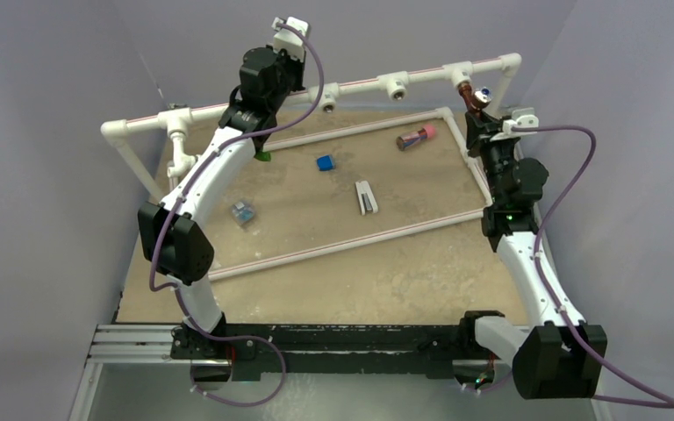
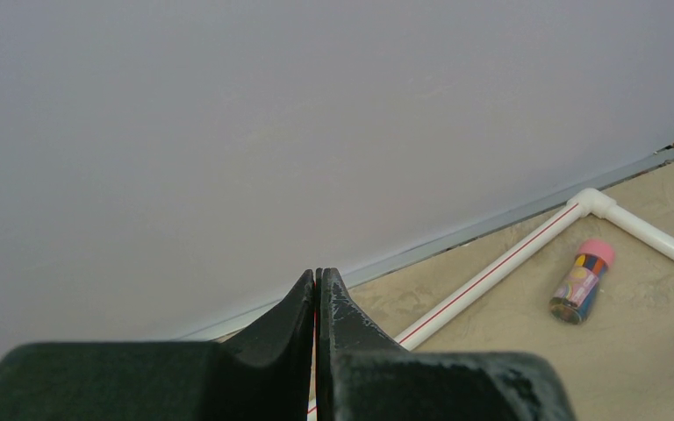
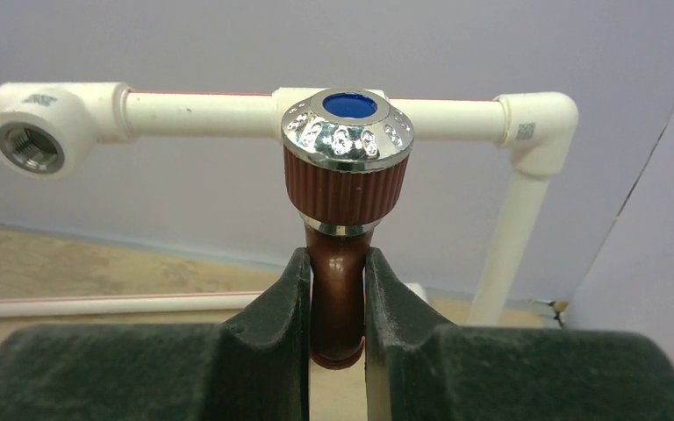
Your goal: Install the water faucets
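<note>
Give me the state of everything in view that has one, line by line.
left pincer: shut, empty.
right pincer: shut on the reddish-brown faucet.
reddish-brown faucet: gripped, up at the pipe frame; threading hidden.
neighbouring T-fitting: socket open, nothing installed.
pink-capped cylinder: lying on its side.

Light's soft and even all round, pretty flat, with a cool purplish tint on the walls. Only faint, fuzzy shadows fall on the desk. The chrome cap on the reddish-brown faucet throws little sparkly highlights. The overhead shot looks softer and grainier than both wrist ones.
</note>
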Robot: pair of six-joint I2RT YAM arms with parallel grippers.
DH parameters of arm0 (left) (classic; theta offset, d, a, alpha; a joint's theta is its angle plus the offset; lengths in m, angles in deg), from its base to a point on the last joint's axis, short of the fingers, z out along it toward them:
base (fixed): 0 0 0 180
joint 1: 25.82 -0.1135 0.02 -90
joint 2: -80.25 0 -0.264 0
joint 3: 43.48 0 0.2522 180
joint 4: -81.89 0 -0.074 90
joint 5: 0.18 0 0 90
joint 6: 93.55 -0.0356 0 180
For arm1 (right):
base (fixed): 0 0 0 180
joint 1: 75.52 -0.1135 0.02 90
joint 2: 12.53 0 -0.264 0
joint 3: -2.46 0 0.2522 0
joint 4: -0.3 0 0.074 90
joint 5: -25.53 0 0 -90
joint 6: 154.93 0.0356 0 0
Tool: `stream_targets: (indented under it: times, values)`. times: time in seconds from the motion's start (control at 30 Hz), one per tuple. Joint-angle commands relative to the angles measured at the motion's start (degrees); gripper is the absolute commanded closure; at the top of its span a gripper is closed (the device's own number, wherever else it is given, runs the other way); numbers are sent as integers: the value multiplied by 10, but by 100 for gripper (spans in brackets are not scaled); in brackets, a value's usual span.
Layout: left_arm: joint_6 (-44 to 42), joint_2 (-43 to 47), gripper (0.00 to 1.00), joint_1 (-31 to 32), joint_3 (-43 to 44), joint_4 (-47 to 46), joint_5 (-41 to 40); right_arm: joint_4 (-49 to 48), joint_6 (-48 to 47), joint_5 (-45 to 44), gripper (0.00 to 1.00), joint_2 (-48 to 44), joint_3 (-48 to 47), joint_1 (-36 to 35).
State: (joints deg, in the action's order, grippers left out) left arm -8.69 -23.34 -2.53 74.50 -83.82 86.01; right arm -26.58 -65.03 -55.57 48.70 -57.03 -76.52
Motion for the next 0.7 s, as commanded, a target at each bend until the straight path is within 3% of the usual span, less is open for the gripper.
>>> stream_targets:
  times: [0.0, 0.67]
  values:
    - [1, -4, 100, 14, -29, 81, 59, 2, 118, 49, 100, 15, -27, -5]
    - [-7, -3, 100, 18, -29, 83, 53, -52, 547, 15, 100, 3, 2, -2]
